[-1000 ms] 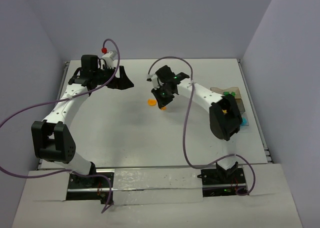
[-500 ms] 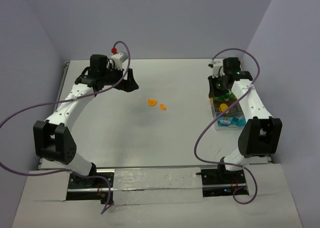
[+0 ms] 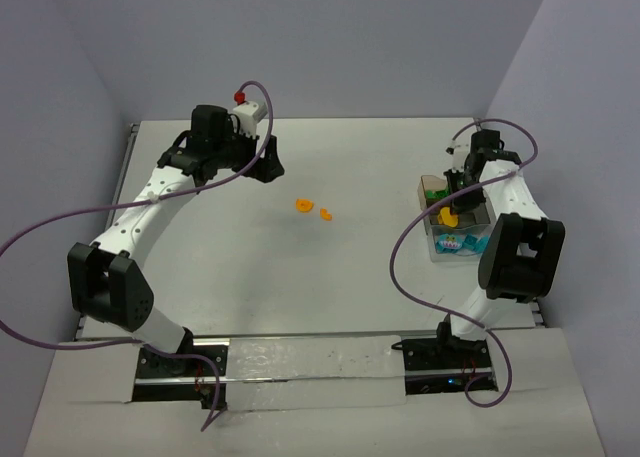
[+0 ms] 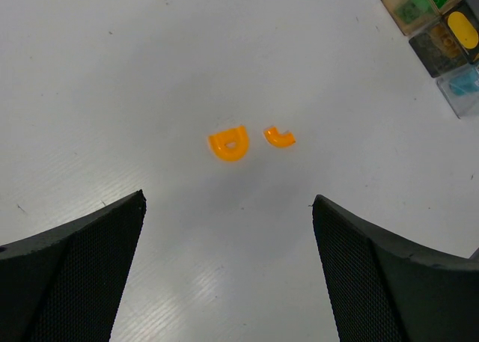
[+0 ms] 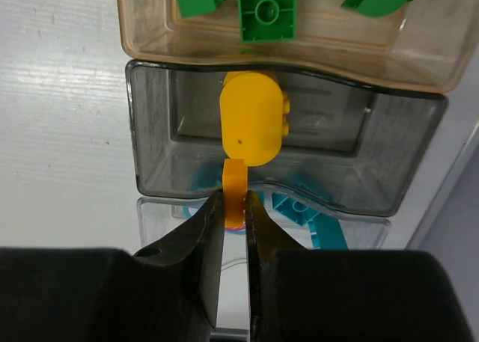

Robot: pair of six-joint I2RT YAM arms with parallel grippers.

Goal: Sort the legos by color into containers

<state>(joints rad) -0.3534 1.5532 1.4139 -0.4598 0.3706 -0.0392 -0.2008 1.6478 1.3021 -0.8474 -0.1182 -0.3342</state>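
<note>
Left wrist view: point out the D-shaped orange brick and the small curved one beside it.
D-shaped brick (image 4: 227, 152): left wrist view, on its rounded lower part.
curved brick (image 4: 280, 141): left wrist view, middle of its arc.

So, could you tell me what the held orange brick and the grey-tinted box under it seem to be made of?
The orange brick is likely moulded plastic: opaque and smooth, with a soft sheen and plain flat sides. The grey-tinted box is probably thin, glossy translucent plastic: its smoky walls can be seen through, and its rim looks slightly wavy.
</note>
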